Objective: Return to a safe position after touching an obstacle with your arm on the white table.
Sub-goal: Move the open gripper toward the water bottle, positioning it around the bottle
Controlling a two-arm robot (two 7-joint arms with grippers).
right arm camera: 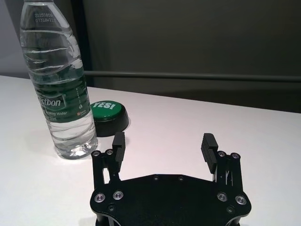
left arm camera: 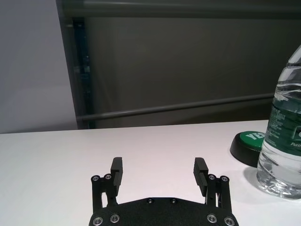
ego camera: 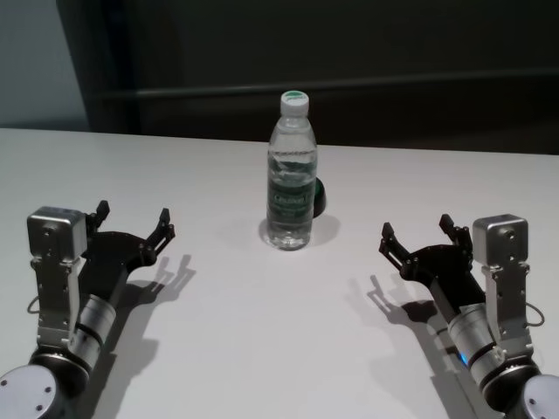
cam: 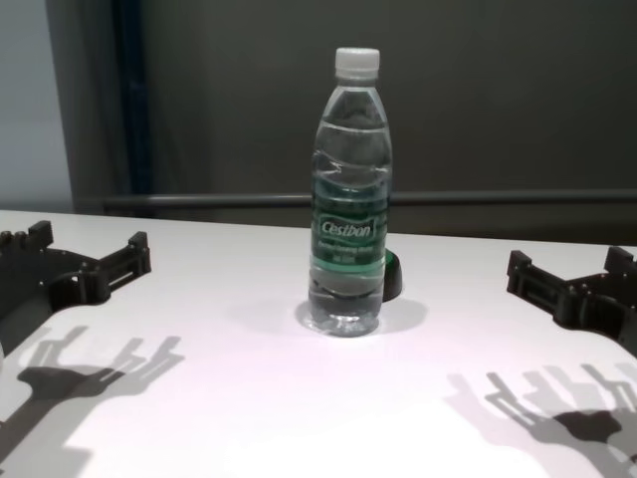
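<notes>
The obstacle, a tall clear water bottle with a white cap and green "Cestbon" label, stands upright at the middle of the white table. It also shows in the chest view, the left wrist view and the right wrist view. My left gripper is open and empty, low over the table to the bottle's left, well apart from it. My right gripper is open and empty, to the bottle's right, also apart from it. Both show in their wrist views.
A small round green-and-black puck sits right behind the bottle, also seen in the right wrist view. A dark wall with a horizontal rail runs behind the table's far edge.
</notes>
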